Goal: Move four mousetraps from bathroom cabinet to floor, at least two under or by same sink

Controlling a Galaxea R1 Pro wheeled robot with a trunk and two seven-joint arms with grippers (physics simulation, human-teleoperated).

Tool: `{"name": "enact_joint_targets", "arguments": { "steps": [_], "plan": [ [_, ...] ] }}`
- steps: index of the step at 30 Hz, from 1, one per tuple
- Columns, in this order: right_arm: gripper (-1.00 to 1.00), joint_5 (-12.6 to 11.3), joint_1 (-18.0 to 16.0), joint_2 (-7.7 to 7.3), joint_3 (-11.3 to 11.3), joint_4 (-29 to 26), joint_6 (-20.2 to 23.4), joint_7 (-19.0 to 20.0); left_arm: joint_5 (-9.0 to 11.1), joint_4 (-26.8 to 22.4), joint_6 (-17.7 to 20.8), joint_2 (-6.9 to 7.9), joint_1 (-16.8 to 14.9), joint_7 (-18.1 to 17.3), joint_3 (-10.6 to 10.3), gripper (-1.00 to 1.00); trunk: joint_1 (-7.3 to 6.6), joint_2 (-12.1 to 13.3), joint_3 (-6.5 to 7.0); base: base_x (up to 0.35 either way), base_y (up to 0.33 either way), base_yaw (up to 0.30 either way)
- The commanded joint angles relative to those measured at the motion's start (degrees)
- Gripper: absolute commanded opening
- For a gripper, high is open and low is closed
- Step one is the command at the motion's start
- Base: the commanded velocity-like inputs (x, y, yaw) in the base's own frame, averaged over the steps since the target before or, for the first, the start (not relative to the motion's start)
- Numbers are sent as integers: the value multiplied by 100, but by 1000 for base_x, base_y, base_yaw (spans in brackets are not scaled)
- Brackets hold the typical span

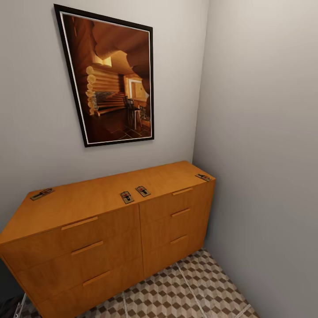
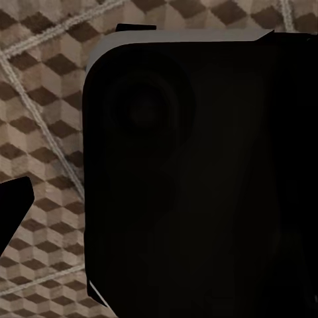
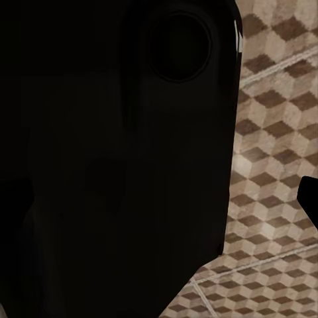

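Note:
The orange-brown cabinet point(image 1: 88, 207) stands against the wall ahead in the head view. Several mousetraps lie flat on its top: one at the far left point(image 1: 42, 193), two close together near the middle front edge point(image 1: 126, 197) point(image 1: 142, 191), and one at the right corner point(image 1: 203, 177). My left gripper point(image 2: 159, 212) hangs over the cube-patterned bathroom floor point(image 2: 46, 99), with one dark fingertip point(image 2: 13, 207) at the picture's edge. My right gripper point(image 3: 159, 199) is likewise over the floor point(image 3: 271, 165), a fingertip point(image 3: 309, 197) at the edge. Both hold nothing. The sink is out of view.
A large framed picture point(image 1: 110, 79) hangs above the cabinet. A grey wall point(image 1: 265, 154) closes the right side, right next to the cabinet's end. Patterned floor point(image 1: 185, 291) lies in front of the drawers. My own dark body point(image 2: 199, 179) blocks much of both wrist views.

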Motion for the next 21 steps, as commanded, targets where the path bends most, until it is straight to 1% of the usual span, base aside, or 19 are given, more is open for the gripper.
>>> {"name": "enact_joint_targets", "arguments": {
  "steps": [1, 21],
  "plan": [
    [100, -3, -1, -1, -2, -1, 2, 1, 25, 1, -15, -1, -1, 0, 4, 100, 0, -2, -4, 0, 0, 0],
    [100, -6, -1, -7, 0, -1, -12, -10, 23, 1, -16, -7, -1, 1, 7, 100, 0, -2, -4, 0, 0, 0]
  ]
}}
